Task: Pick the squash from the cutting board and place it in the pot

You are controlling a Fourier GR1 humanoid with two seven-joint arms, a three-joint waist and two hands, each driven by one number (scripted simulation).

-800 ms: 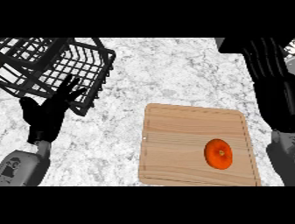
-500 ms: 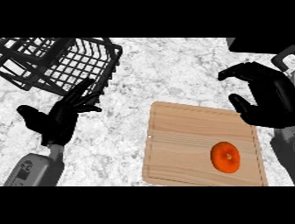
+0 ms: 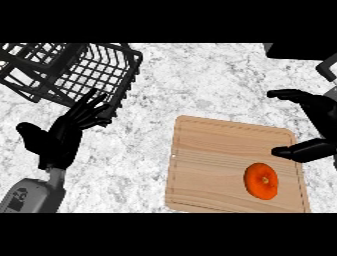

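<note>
Squash sits on the near right of the cutting board, right hand spread open just above it, left hand relaxed beside the wire basket.

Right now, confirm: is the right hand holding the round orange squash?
No, the round orange squash lies alone on the wooden cutting board; the right hand hovers open above.

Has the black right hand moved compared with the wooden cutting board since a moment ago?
Yes. The black right hand has come down toward the wooden cutting board's right edge, nearer the orange squash.
</note>
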